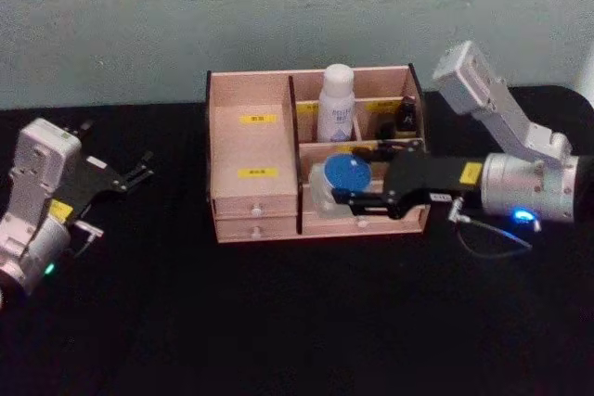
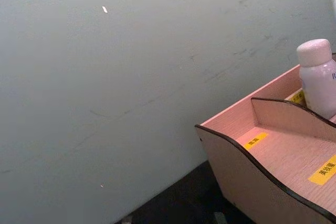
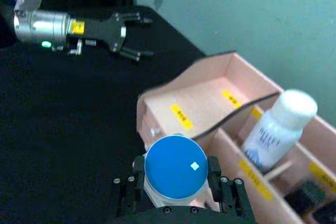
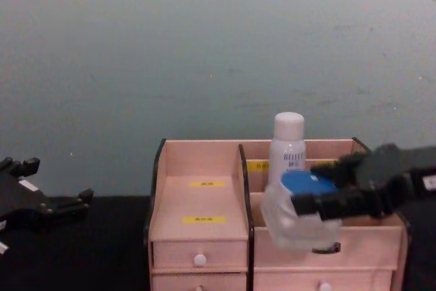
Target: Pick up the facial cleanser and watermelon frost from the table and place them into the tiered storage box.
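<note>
While gripping with the right end effector (image 3: 177,182), holds the frosted jar (image 4: 298,221) by its sides, one finger on each flank just under the blue lid (image 1: 348,173). Closed down to the jar's width and no further; touches nothing else that can be made out. Carries the jar tilted rather than level, low over the front right tier of the wooden storage box (image 1: 251,150), just right of the middle divider. Cannot tell whether the base rests on the tier floor or hangs clear of it.

Could go wrong on release: looks, from the chest view, set close to the front lip above the drawer face; if let go at this tilt, may roll forward off the box and onto the black table (image 1: 278,322). Could also slip early, being smooth rounded plastic with little for fingers to bite on. Needs levelling and a nudge deeper into the tier before opening, by this judgement. Pushed too far back, risks knocking the tier wall and, behind it, the white bottle (image 1: 336,99), standing upright in the rear compartment right of the divider; if bumped, could topple against the small dark bottle (image 1: 406,116) in the neighbouring rear slot. Opened wide in so tight a spot, may catch a finger on the divider as well.

Holds the left end effector (image 1: 139,171) idle, well apart over the table's left side, fingers spread, gripping nothing.
</note>
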